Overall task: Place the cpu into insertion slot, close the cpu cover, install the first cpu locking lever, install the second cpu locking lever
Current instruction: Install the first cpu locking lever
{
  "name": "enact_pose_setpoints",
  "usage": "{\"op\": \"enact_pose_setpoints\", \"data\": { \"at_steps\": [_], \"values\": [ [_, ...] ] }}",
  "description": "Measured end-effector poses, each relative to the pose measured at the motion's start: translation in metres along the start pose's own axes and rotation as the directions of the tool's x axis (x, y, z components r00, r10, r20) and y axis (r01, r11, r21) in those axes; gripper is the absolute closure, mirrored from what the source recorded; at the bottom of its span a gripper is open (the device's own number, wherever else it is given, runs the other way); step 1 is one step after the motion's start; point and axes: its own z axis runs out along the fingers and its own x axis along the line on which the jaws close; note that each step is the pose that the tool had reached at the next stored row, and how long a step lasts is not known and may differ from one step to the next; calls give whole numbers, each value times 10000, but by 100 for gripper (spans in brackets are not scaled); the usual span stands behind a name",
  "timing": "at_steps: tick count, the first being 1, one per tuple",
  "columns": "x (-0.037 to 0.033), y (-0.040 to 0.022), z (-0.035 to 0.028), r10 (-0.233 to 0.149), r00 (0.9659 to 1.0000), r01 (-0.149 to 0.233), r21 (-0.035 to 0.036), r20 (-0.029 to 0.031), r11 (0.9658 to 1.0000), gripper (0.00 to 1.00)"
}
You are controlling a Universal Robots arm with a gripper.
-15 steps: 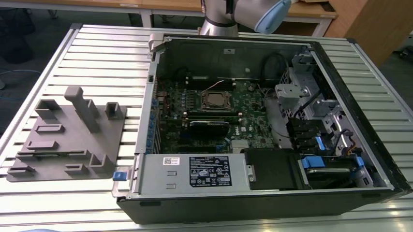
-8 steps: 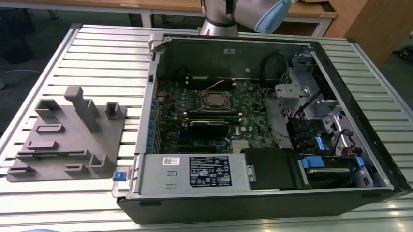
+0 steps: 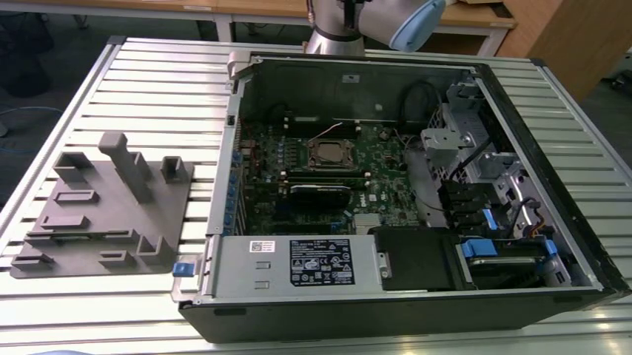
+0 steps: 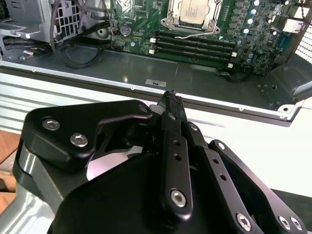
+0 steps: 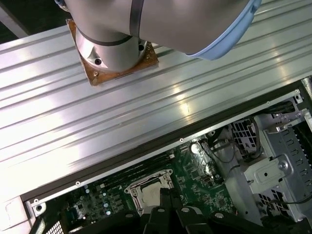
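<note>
I'm looking at a ribbed metal tabletop (image 3: 118, 74), pale and shiny, with wooden desks (image 3: 257, 9) behind it and dark floor (image 3: 40, 111) off the exterior view's left. The open case (image 3: 395, 314) lies on its side across the middle, walls standing up all round the board. A grey fixture (image 3: 99, 214) sits on the tabletop just beside the case, on the exterior view's left. The arm's base (image 5: 112, 46) stands on the tabletop beyond the case's far wall. My tool (image 4: 170, 96) hangs high near that wall's edge, fingers pinched narrow with nothing between them, well apart from the cpu (image 4: 194, 11). The cpu sits in the slot (image 4: 170, 20) on the board, beside the memory slots (image 4: 195, 45). There's open room above the slot; cables (image 3: 419, 92) and metal cages (image 3: 469, 126) crowd the exterior view's right.
</note>
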Motion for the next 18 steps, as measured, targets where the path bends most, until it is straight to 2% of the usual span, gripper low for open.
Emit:
{"op": "enact_pose_setpoints", "data": {
  "at_steps": [10, 15, 18],
  "values": [
    [22, -26, 159, -437, 9989, 437, -9, -167, 9990, 89],
    [31, -36, 225, -626, 9977, 626, 7, -244, 9980, 89],
    [36, -43, 260, -703, 9971, 705, 41, -299, 9975, 89]
  ]
}}
